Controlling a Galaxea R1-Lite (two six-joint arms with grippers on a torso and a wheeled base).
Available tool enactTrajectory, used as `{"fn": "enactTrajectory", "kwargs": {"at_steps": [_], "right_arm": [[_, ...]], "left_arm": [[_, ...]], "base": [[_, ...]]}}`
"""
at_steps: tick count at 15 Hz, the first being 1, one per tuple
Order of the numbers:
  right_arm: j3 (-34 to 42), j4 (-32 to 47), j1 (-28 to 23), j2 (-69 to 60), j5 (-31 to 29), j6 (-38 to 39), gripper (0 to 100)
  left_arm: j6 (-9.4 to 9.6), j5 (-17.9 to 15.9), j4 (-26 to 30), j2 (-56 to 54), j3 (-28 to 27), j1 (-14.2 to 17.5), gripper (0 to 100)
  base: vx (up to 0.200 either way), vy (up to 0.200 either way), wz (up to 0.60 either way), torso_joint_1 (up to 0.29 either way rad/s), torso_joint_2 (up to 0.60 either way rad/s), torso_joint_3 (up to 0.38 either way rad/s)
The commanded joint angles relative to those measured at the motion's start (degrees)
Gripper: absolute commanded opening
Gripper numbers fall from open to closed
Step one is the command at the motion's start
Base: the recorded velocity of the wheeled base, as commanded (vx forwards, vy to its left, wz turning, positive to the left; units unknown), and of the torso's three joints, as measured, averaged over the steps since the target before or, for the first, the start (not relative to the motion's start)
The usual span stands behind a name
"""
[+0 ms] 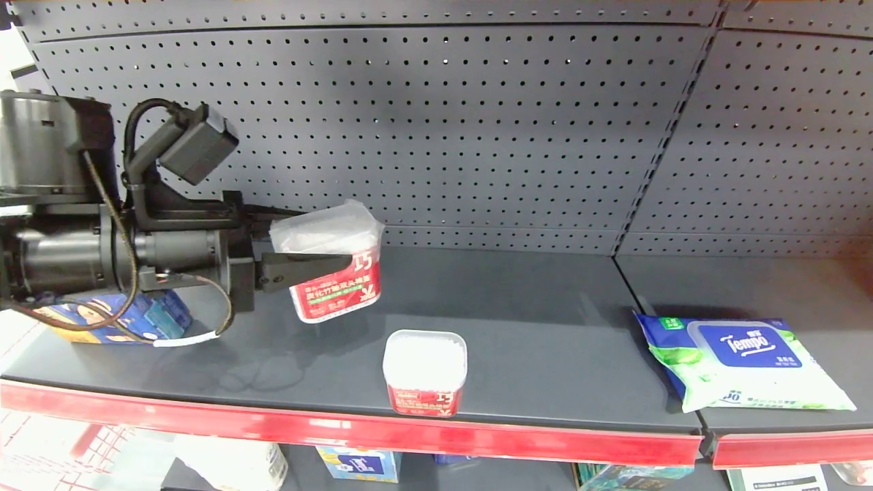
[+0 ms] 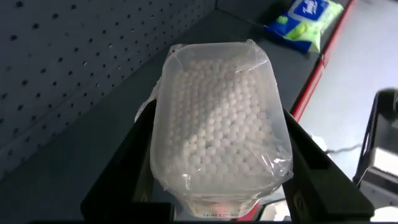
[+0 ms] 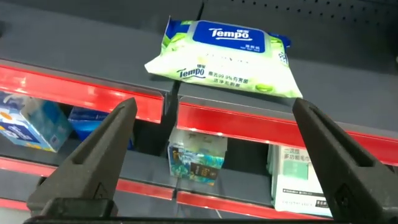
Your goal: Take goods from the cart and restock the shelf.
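My left gripper [image 1: 310, 242] is shut on a clear box of cotton swabs [image 1: 332, 260] with a red label, holding it tilted above the left part of the grey shelf [image 1: 545, 327]. In the left wrist view the swab box [image 2: 217, 118] sits between the two black fingers. A second, matching swab box [image 1: 425, 372] stands upright near the shelf's front edge, just right of the held one. My right gripper [image 3: 211, 162] is open, with nothing between its fingers, in front of the shelf's red front strip [image 3: 249, 121].
A pack of wet wipes [image 1: 740, 368] lies at the right of the shelf, also the wipes pack [image 3: 227, 56]. A blue package [image 1: 116, 320] lies at the far left under my left arm. Boxes [image 3: 196, 158] stand on the lower shelves. Pegboard [image 1: 443, 123] backs the shelf.
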Motion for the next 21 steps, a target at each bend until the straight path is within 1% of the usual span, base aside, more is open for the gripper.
{"fn": "enactTrajectory", "kwargs": {"at_steps": [1,2,3,4,5,6,7,8,10,12,14,16,17,19,20,21], "right_arm": [[0.0,0.0,0.0,0.2,0.0,0.0,100],[0.1,0.0,0.0,0.2,0.0,0.0,100],[0.1,0.0,0.0,0.2,0.0,0.0,100],[0.1,0.0,0.0,0.2,0.0,0.0,100],[0.2,0.1,0.0,0.2,0.0,0.0,100],[0.4,0.1,0.0,0.2,0.1,0.0,100],[0.5,0.1,0.0,0.2,0.2,0.0,100],[0.6,0.1,0.0,0.2,0.3,0.0,100],[0.8,0.2,0.0,0.2,0.4,0.0,100],[0.9,0.2,0.0,0.2,0.3,0.0,100],[0.9,0.2,0.0,0.2,0.3,0.0,100],[0.9,0.2,0.0,0.2,0.3,0.0,100],[1.1,0.2,0.0,0.2,0.3,0.0,100],[1.1,0.2,0.0,0.2,0.2,0.0,100],[1.1,0.2,0.0,0.2,0.2,0.0,100],[0.8,0.2,0.0,0.2,0.1,-0.1,100]], "left_arm": [[4.16,-2.6,0.0,7.3,-2.8,0.2,0],[5.48,-3.8,0.0,9.7,-4.2,0.2,0],[5.48,-3.8,0.0,9.7,-4.2,0.2,0],[7.24,-5.3,-0.1,13.8,-7.1,0.1,0],[7.68,-7.1,-1.4,17.0,-9.3,0.0,0],[7.76,-8.5,-3.3,18.9,-10.5,0.0,0],[7.24,-9.3,-7.1,21.1,-11.4,-0.3,0],[7.15,-9.4,-8.1,22.4,-11.8,-1.0,0],[6.97,-9.9,-8.3,24.0,-12.2,-2.4,0],[6.97,-9.9,-8.6,26.1,-13.5,-3.0,0],[6.97,-9.9,-9.5,28.6,-16.3,-2.9,0],[6.97,-10.2,-9.6,29.6,-17.9,-2.9,0],[6.71,-11.6,-9.8,31.2,-19.2,-2.9,0],[6.36,-12.9,-9.8,32.1,-19.4,-3.0,0],[6.36,-12.9,-9.8,32.1,-19.4,-3.0,0],[6.18,-14.3,-9.7,32.4,-19.4,-3.0,0]], "base": [[0.000,0.000,0.00,0.000,0.00,0.000],[0.000,0.000,0.00,0.000,0.00,0.000],[0.000,0.000,0.00,0.000,0.00,0.000],[0.000,0.000,0.00,0.000,0.00,0.000],[0.000,0.000,0.00,0.000,0.00,0.000],[0.000,0.000,0.00,0.000,0.00,0.000],[0.000,0.000,0.00,0.000,0.00,0.000],[0.000,0.000,0.00,0.000,0.00,0.000],[0.000,0.000,0.00,0.000,0.00,0.000],[0.000,0.000,0.00,0.000,0.00,0.000],[0.000,0.000,0.00,0.000,0.00,0.000],[0.000,0.000,0.00,0.000,0.00,0.000],[0.000,0.000,0.00,0.000,0.00,0.000],[0.000,0.000,0.00,0.000,0.00,0.000],[0.000,0.000,0.00,0.000,0.00,0.000],[0.000,0.000,0.00,0.000,0.00,0.000]]}}
